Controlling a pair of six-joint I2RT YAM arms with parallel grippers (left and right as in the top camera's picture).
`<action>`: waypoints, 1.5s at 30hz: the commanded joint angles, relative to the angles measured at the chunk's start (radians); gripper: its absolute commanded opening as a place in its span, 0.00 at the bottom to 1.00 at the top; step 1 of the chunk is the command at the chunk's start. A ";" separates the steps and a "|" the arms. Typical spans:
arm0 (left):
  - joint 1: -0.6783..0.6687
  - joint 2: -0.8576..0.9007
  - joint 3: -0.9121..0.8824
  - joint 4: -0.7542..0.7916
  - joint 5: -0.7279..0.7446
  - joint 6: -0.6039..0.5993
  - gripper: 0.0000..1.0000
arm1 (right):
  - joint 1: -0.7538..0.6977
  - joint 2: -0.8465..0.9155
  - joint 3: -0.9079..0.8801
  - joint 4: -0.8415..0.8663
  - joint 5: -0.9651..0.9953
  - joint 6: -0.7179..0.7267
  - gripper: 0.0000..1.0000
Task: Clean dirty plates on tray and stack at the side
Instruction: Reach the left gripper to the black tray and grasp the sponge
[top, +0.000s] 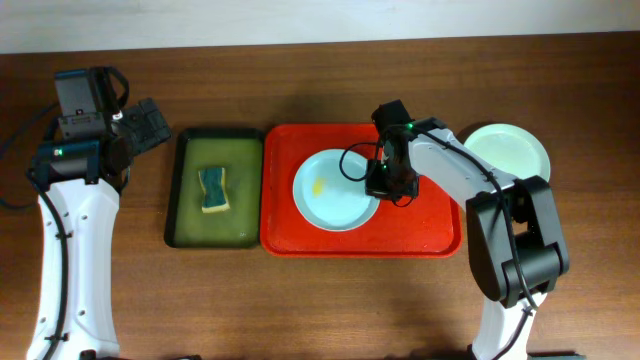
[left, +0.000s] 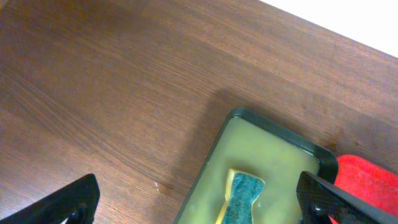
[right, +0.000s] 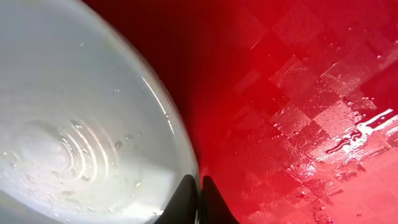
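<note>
We count two plates in the overhead view. One pale blue plate (top: 335, 190) lies on the red tray (top: 430, 225), and one pale green plate (top: 508, 150) sits on the wooden table (top: 300, 300), off the tray. We cannot tell whether another plate lies under the green one. We see a single yellow smear (top: 318, 185), on the blue plate.

The right gripper (top: 378, 188) is down at the blue plate's edge. The plate spreads away to one side of the jaws and bare tray floor to the other. The green plate is well apart from these jaws, behind the arm's forearm. In the right wrist view, the right gripper (right: 200, 186) shows two dark fingertips (right: 185, 198) drawn almost together, with only a thin slit between them. The pale blue plate (right: 74, 112) curves its rim straight into that slit, so we read the jaws as pinching the rim. Wet red tray (right: 298, 106) fills the other side.

The left gripper (top: 150, 125) hangs above the table, well apart from both plates. In the left wrist view, the left gripper (left: 198, 183) has its two fingers (left: 68, 202) spread wide, with nothing between them. Below and ahead of the gap lies one shallow green container, holding one sponge (left: 241, 198). A corner of the tray (left: 367, 180) shows just past the far finger.
</note>
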 joint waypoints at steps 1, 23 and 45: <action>0.001 -0.004 -0.003 -0.001 -0.007 -0.010 0.99 | 0.006 0.010 -0.008 0.000 0.004 0.005 0.04; -0.074 0.043 -0.068 -0.237 0.360 0.044 0.30 | 0.006 0.010 -0.008 0.022 -0.070 0.008 0.04; -0.163 0.435 -0.187 0.081 0.146 0.043 0.46 | 0.006 0.010 -0.008 0.026 -0.070 0.008 0.04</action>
